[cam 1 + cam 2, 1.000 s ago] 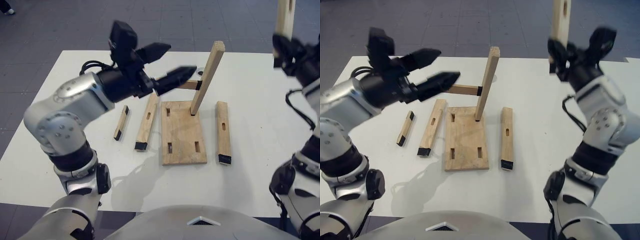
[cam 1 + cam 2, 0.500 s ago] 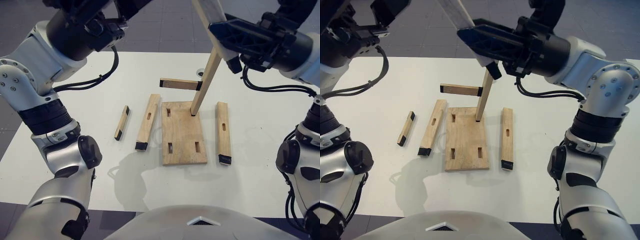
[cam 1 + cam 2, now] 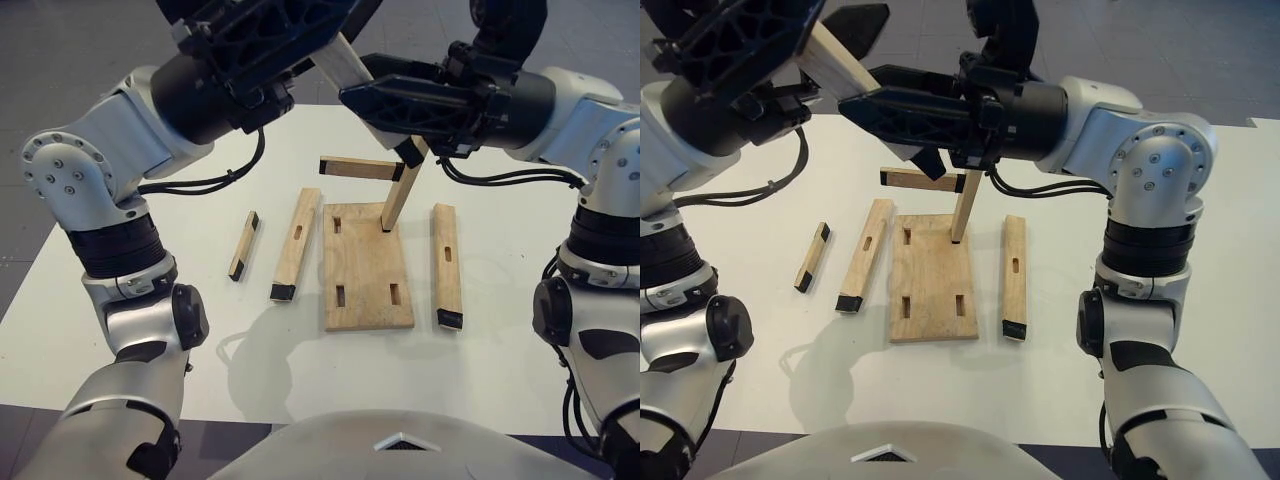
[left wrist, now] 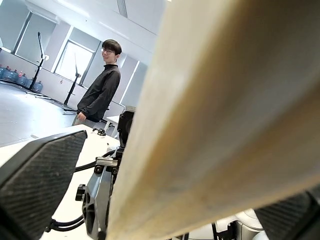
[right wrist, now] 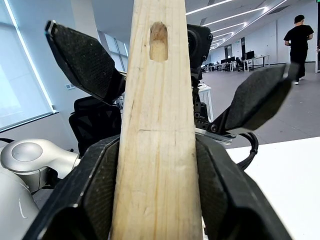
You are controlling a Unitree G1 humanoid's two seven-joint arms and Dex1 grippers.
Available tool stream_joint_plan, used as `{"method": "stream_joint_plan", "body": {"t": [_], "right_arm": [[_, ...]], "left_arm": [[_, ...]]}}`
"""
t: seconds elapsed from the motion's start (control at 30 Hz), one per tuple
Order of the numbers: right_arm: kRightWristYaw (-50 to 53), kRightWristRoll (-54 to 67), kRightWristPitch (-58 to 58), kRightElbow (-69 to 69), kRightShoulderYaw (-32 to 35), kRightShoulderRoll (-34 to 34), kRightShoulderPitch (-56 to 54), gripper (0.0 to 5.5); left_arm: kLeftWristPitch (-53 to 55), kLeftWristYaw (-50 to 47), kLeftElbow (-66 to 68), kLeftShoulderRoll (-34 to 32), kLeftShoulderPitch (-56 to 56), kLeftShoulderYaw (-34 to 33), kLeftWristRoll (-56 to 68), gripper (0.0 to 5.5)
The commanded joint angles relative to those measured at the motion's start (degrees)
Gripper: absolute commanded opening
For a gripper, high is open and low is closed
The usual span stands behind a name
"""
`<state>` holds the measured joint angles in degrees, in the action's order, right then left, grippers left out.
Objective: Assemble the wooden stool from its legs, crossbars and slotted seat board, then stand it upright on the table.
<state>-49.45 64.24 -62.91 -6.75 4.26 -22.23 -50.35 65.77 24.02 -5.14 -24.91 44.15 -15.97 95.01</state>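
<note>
The slotted seat board (image 3: 367,265) lies flat mid-table. One leg (image 3: 398,200) stands in its far right slot, with a crossbar (image 3: 357,167) sticking out toward the left. High above the table my right gripper (image 5: 157,192) is shut on another wooden leg (image 3: 835,62), held slanted. My left gripper (image 3: 815,40) is open, its fingers (image 5: 82,55) spread on either side of that leg's far end without closing on it. Two loose legs (image 3: 295,243) (image 3: 446,262) lie beside the board, and a short crossbar (image 3: 243,245) lies further left.
The white table (image 3: 520,340) has bare surface in front of the board and to both sides. Both arms cross high over the table's far half, above the standing leg.
My right gripper has swung left with the leg it holds. My left arm has risen, bringing its open fingers around the leg's far end. The parts on the table have not moved.
</note>
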Motion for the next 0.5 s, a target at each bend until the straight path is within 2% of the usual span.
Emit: {"method": "stream_joint_plan", "body": {"t": [0.03, 0.4, 0.5], "right_arm": [[-0.1, -0.6, 0.5, -0.8, -0.4, -0.2, 0.1, 2.05], [-0.8, -1.1, 0.5, -0.6, -0.7, -1.4, 0.6, 2.05], [-0.7, -1.3, 0.6, -0.3, -0.4, -1.3, 0.4, 2.05]], "left_arm": [[-1.2, -1.3, -1.0, -0.5, -1.4, 0.6, 1.4, 4.45], [-3.4, -3.6, -2.0, -1.3, -1.7, 1.5, 4.3, 2.73], [-4.0, -3.3, -2.3, -1.6, -2.1, 1.7, 3.7, 2.63]]}}
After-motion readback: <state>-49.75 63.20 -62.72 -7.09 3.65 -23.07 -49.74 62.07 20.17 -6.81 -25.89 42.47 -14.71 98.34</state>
